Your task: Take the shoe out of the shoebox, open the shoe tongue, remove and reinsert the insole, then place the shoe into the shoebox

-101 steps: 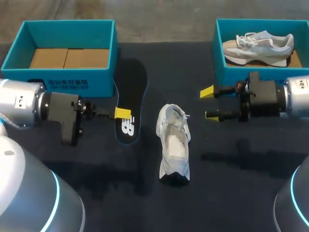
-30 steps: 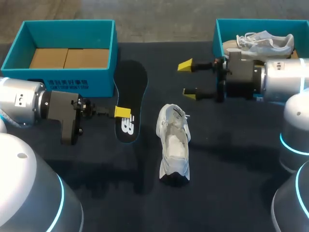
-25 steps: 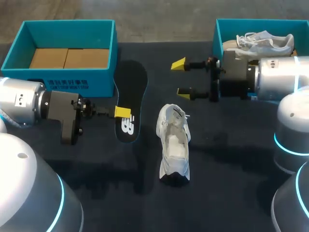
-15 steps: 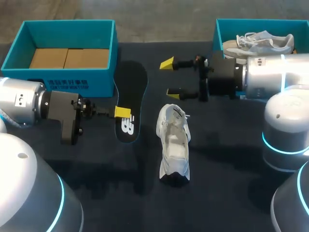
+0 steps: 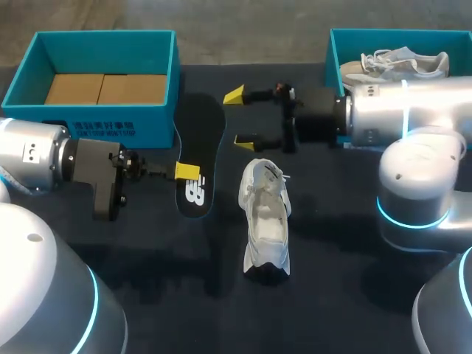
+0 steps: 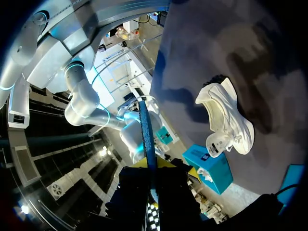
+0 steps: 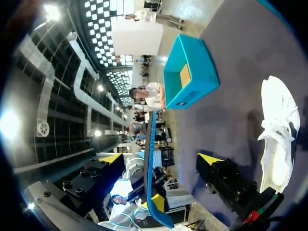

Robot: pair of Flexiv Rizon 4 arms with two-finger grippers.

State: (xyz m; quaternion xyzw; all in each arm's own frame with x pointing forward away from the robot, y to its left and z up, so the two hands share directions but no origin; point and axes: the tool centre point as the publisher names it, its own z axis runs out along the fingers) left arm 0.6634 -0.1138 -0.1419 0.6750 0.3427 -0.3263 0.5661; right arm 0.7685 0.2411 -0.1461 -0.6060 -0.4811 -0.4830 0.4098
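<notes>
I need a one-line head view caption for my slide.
Left gripper holds flat black insole; open right gripper hovers beside it; white sneaker lies nearby.

Two short lines of dark print [image 5: 92,129] run along the near wall of the left shoebox [image 5: 29,122], with a small dark mark at their left end; the characters are too small to make out. A white logo [image 5: 196,193] sits at the near end of the black insole [image 5: 200,136]. Nothing else on the table carries legible writing.

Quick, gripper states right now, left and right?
Left gripper: shut on the insole.
Right gripper: open, holding nothing.
</notes>
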